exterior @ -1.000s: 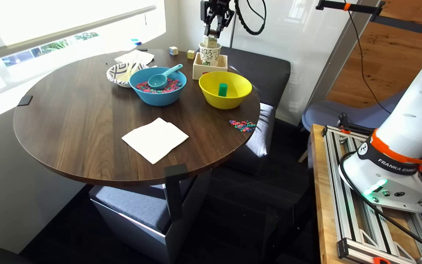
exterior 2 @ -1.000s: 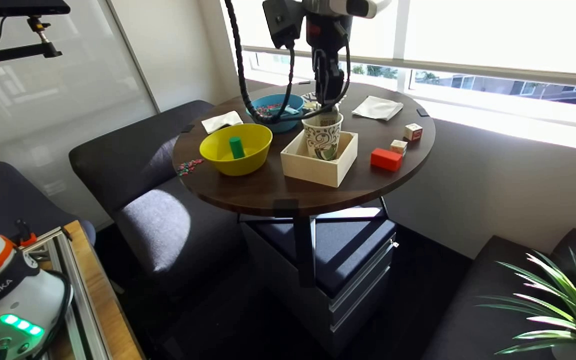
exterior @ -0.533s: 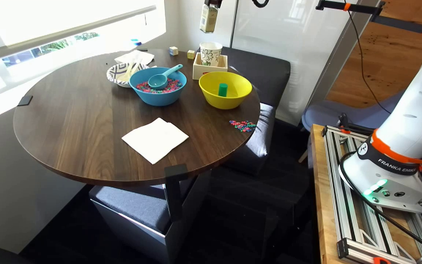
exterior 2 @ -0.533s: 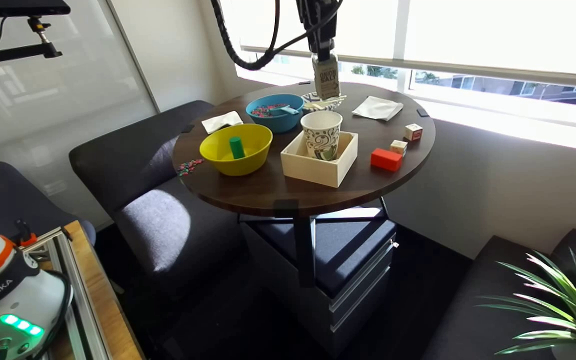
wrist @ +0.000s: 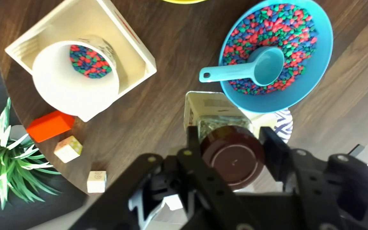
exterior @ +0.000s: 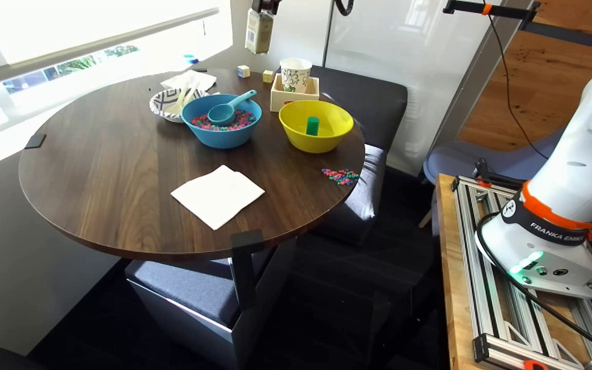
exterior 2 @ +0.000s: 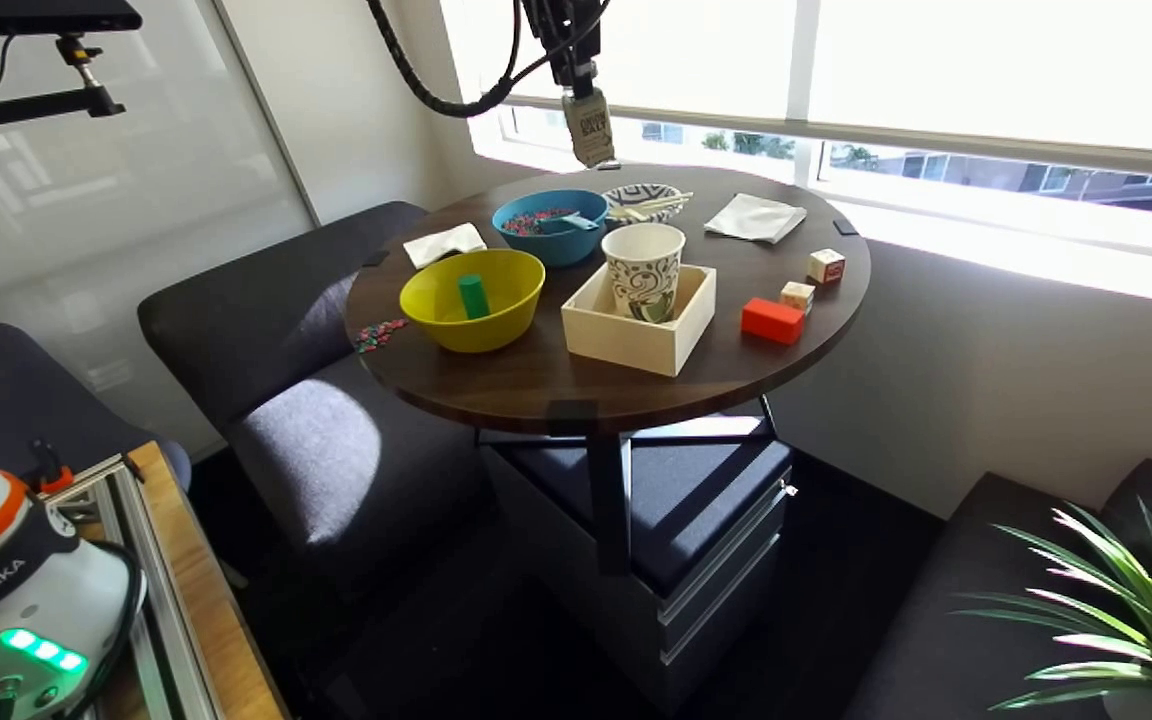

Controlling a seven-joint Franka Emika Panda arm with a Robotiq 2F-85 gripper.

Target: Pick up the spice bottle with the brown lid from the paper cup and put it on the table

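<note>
The spice bottle is a square clear jar with a pale label and a brown lid. It hangs in the air above the far part of the table in both exterior views [exterior: 258, 32] [exterior 2: 591, 130], tilted slightly. My gripper [wrist: 230, 137] is shut on its brown lid [wrist: 233, 159], one finger on each side. The patterned paper cup [exterior 2: 644, 275] stands upright in a light wooden box, apart from the bottle. In the wrist view the cup [wrist: 72, 76] holds small coloured pellets. The round table [exterior: 111, 169] has a dark wood-grain top.
A blue bowl [exterior: 224, 140] with pellets and a scoop stands beside a yellow bowl [exterior: 316, 145] holding a green cylinder. The wooden box [exterior 2: 621, 340], a red block [exterior 2: 772, 319], two small cubes, a patterned bowl [exterior: 165, 105] with sticks, napkins [exterior: 217, 196] and spilled pellets are around them.
My gripper has lifted the spice bottle up out of the paper cup, then carried it sideways, away from above the cup. The cup and box have stayed in place.
</note>
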